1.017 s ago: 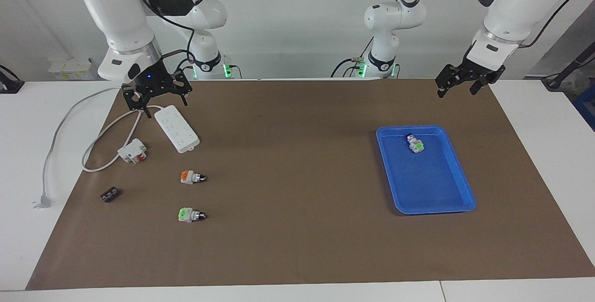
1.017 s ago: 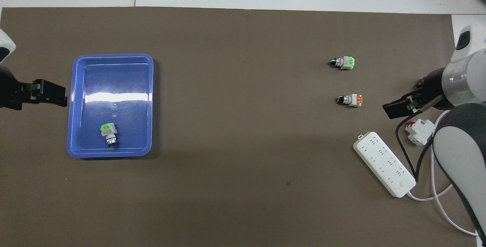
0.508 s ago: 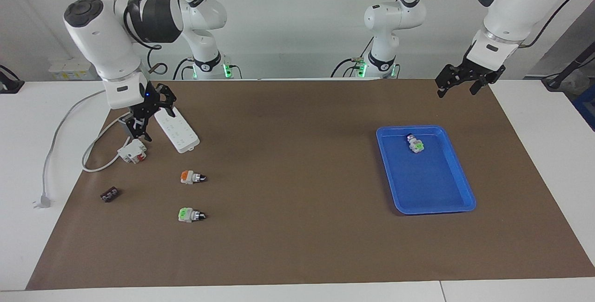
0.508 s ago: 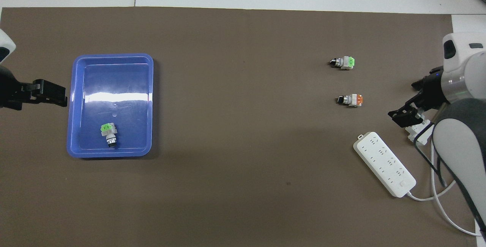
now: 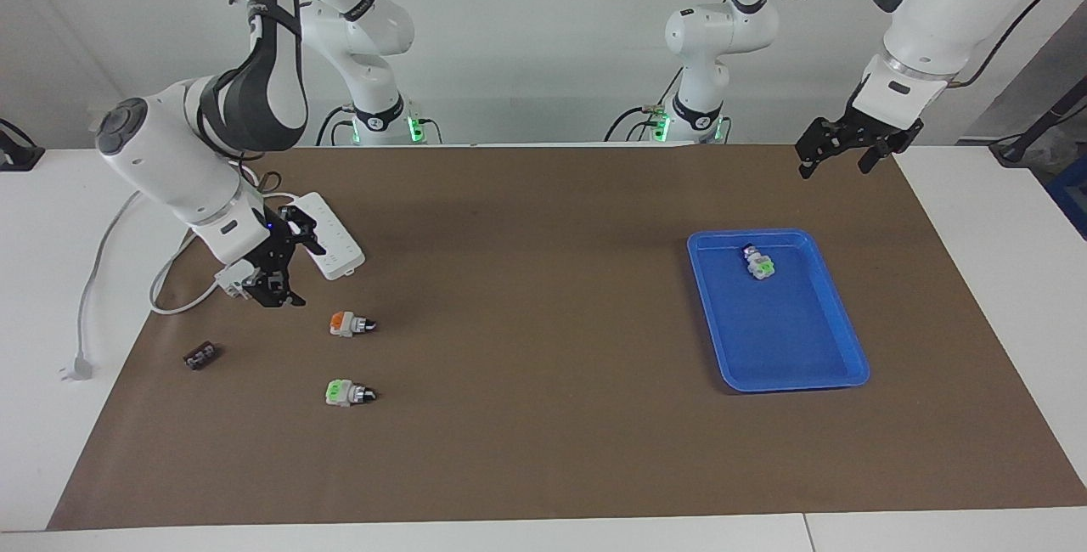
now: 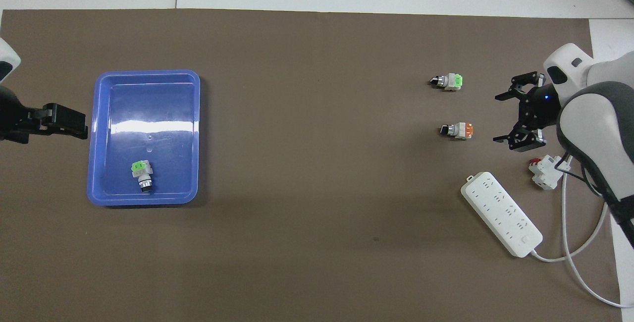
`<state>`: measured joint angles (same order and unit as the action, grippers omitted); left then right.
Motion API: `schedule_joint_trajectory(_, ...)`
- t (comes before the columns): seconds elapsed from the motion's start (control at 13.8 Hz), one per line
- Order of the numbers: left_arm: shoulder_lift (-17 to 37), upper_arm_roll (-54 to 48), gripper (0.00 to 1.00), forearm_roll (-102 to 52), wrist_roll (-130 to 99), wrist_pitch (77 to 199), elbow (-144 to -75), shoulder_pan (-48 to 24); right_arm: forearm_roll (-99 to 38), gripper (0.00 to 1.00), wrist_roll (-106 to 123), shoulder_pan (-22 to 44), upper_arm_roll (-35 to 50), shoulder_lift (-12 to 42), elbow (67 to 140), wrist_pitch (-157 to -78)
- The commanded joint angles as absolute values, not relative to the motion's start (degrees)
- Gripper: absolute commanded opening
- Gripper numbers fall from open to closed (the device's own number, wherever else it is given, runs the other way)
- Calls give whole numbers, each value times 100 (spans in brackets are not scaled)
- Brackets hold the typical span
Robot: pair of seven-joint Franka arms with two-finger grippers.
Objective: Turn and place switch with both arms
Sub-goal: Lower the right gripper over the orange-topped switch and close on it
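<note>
**A:** Brown mat (image 5: 543, 416) covers the desk (image 5: 1002, 297). Landmark: the power strip (image 5: 324, 234). The switch (image 5: 349, 324), orange face up, knob pointing toward the left arm's end, lies farther from the robots than the strip and near it; a green-faced switch (image 5: 347, 393) lies farther out again.

**B:** Step in hand?

**A:** Approach, I judge. The right claw (image 5: 287, 267) hangs low beside the strip's outer end, over the mat next to the white-and-red block (image 5: 241, 278), fingers spread, holding nothing, not touching the switch.

**B:** Left arm?

**A:** Waiting. The left claw (image 5: 841, 151) hangs released over the mat's edge, well apart from the strip, near the blue tray (image 5: 836, 327), which holds another green-faced switch (image 5: 758, 262).

**B:** Next move?

**A:** Probably bring the spread fingers astride the switch's body, lower, clench, then lift toward the left claw for the turn.

**B:** Change from the earlier frame?

**A:** The right claw has moved from over the strip's cord end outward and down toward the switch. Left claw and every switch unchanged.
</note>
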<state>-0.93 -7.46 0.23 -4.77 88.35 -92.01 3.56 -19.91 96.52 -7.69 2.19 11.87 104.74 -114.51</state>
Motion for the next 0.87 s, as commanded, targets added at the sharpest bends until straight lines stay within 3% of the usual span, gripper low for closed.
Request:
schedule_joint_trajectory(0.0,-255,-756,100,-35,-440,8930,-9387,396,-2408,100,10387,-896,272,1476,10389,-11663)
schedule_joint_trajectory(0.8,-264,-765,100,-35,-404,9052,-9465,404,-3261,100,11856,-897,281,2364,10749,-12384)
